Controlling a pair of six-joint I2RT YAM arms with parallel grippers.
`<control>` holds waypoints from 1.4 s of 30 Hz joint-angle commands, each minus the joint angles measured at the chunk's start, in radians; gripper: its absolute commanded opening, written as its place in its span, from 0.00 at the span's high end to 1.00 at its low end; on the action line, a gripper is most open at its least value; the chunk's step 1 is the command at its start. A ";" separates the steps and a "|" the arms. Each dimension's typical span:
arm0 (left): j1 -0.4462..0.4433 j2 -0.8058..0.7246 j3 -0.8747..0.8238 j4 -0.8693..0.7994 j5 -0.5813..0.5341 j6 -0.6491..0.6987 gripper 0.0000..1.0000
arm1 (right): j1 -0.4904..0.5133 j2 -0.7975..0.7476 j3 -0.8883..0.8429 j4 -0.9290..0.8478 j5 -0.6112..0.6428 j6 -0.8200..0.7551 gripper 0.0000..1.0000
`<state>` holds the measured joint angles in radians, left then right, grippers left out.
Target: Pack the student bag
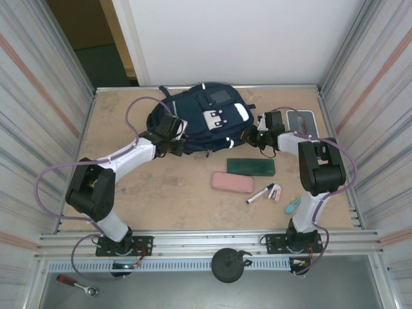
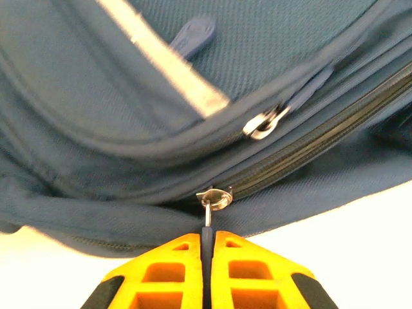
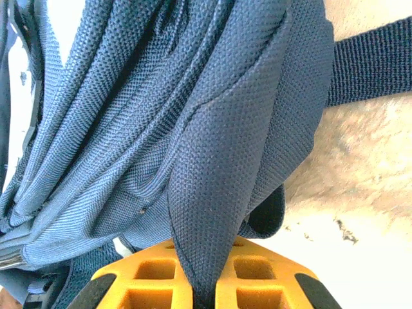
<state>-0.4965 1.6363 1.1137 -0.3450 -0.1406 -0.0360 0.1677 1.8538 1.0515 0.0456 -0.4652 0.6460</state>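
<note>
The student bag (image 1: 206, 116), a navy backpack with white buckle patches, lies at the back middle of the table. My left gripper (image 1: 168, 129) is at its left side, shut on the dark pull tab of a zipper (image 2: 215, 198) whose metal slider sits just above the yellow fingers (image 2: 174, 270). My right gripper (image 1: 254, 136) is at the bag's right side. It is shut on a fold of the navy fabric (image 3: 225, 193), which runs down between the yellow fingers (image 3: 257, 277). A second zipper slider (image 2: 262, 123) shows higher up on the bag.
In front of the bag lie a green case (image 1: 250, 167), a pink case (image 1: 232, 182), a marker (image 1: 259, 193), a small pink-white item (image 1: 276, 192) and a teal item (image 1: 293, 205). A white-grey box (image 1: 300, 121) sits at the back right. Corrugated walls close both sides.
</note>
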 commanded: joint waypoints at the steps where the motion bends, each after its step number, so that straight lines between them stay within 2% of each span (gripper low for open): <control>1: 0.029 -0.062 -0.009 -0.067 -0.107 0.039 1.00 | -0.037 0.017 0.075 -0.059 0.091 -0.069 0.95; 9: -0.030 -0.133 -0.035 0.068 0.248 -0.098 1.00 | -0.013 0.104 0.250 -0.112 0.036 -0.088 0.87; 11: -0.059 -0.109 0.000 0.073 0.268 -0.110 1.00 | -0.001 0.145 0.322 -0.152 0.023 -0.106 0.83; 13: -0.088 -0.076 0.040 0.076 0.270 -0.118 1.00 | 0.004 0.201 0.425 -0.250 -0.013 -0.148 0.74; 15: -0.101 -0.045 0.067 0.087 0.285 -0.131 1.00 | 0.001 0.220 0.485 -0.366 0.006 -0.196 0.64; 18: -0.102 -0.003 0.092 0.097 0.283 -0.140 1.00 | -0.020 0.141 0.392 -0.381 0.084 -0.217 0.48; 22: -0.102 0.024 0.105 0.119 0.295 -0.146 1.00 | -0.041 -0.011 0.194 -0.282 -0.001 -0.146 0.28; 25: -0.103 0.046 0.117 0.120 0.307 -0.141 1.00 | -0.009 -0.080 0.063 -0.158 -0.105 -0.050 0.19; 28: -0.104 0.053 0.110 0.129 0.305 -0.141 1.00 | 0.044 -0.095 0.002 -0.082 -0.109 0.011 0.17; 31: -0.104 0.051 0.104 0.130 0.305 -0.135 1.00 | 0.087 -0.068 -0.010 -0.040 -0.067 0.041 0.19; 34: -0.104 0.044 0.099 0.120 0.289 -0.113 1.00 | 0.109 -0.001 0.026 -0.012 -0.051 0.054 0.31; 37: -0.105 0.030 0.085 0.105 0.250 -0.081 1.00 | 0.110 0.053 0.071 -0.014 -0.036 0.053 0.50; 39: -0.103 0.016 0.087 0.065 0.195 -0.049 1.00 | 0.107 0.058 0.082 -0.032 -0.022 0.036 0.68; 42: -0.083 -0.021 0.071 0.017 0.110 -0.014 1.00 | 0.088 0.037 0.073 -0.067 0.003 -0.005 0.88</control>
<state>-0.5976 1.6806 1.1851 -0.2981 0.0868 -0.1101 0.2771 1.8996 1.1046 0.0040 -0.5045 0.6689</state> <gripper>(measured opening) 0.068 0.147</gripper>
